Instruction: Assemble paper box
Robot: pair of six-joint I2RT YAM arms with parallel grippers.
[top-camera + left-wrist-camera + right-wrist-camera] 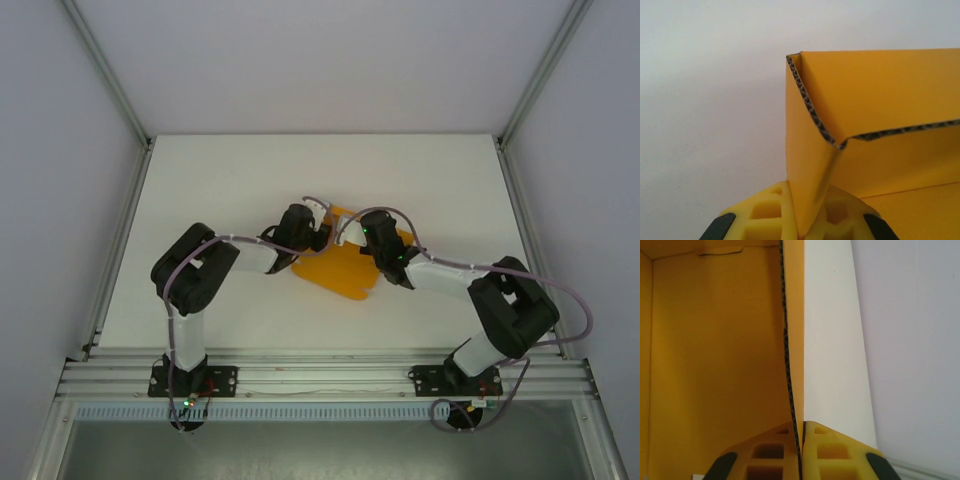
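Two grippers meet over the paper box [345, 270], which sits near the middle of the white table [220, 180]. From the top camera I see the left gripper [322, 230] reaching in from the left and the right gripper [358, 228] from the right. Both are at the far side of the orange card, close together. A flat orange panel spreads out from under them toward the near edge of the table.

On the left wrist camera, the left gripper [807, 222] is clamped on the paper box [880, 90]. Its yellow fingers [765, 212] pinch the lower end of an upright wall, right at a corner fold. The cut edge of the card shows dark corrugation running along the top of that wall and along the neighbouring panel, which leans inward. The table [710, 100] is bare white to the left of the corner.

On the right wrist camera, the right gripper [801, 450] is closed tight on another wall of the paper box [715, 340]. The thin fluted edge runs straight up the picture from between the two yellow fingers [832, 450], with no gap on either side of it. To the left of that edge I look into the orange inside of the box, with a fold line near the top. To the right is the white table [830, 340], and beyond it a pale enclosure wall [915, 340].
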